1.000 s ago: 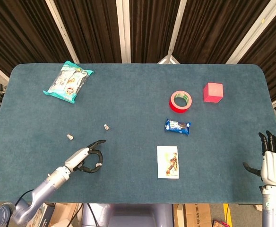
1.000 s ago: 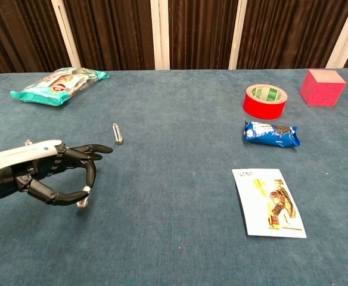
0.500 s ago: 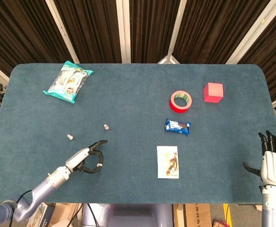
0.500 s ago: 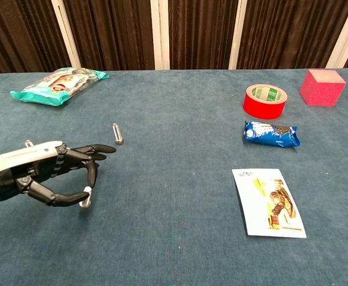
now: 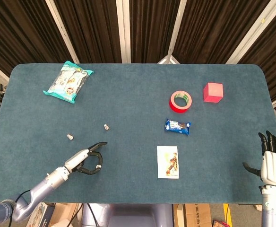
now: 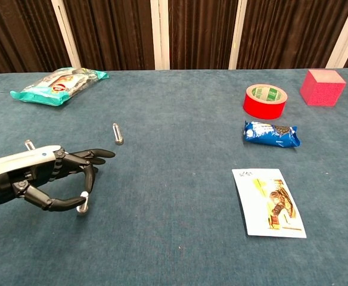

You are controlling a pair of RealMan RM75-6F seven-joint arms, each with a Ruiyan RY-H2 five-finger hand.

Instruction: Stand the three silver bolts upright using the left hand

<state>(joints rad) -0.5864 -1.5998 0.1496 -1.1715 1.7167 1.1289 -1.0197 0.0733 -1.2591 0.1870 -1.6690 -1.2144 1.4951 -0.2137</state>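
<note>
Left hand (image 6: 40,179) is pinching 1 silver bolt (image 6: 84,202) upright on the table (image 5: 138,94), down around 7 o'clock. The other 2 bolts (image 6: 118,133) (image 6: 28,144) stand upright just beyond it. Right hand (image 5: 272,163) sits at 4 o'clock, fingers spread, holding nothing.

The head view looked steeply down from high above, taking in the whole bench (image 5: 138,94) to the curtain behind. The chest view sat low and nearer, facing forward across the bench's near half. Both shared the tape (image 5: 181,101), the cube (image 6: 322,87) and the left hand (image 6: 34,177).
</note>
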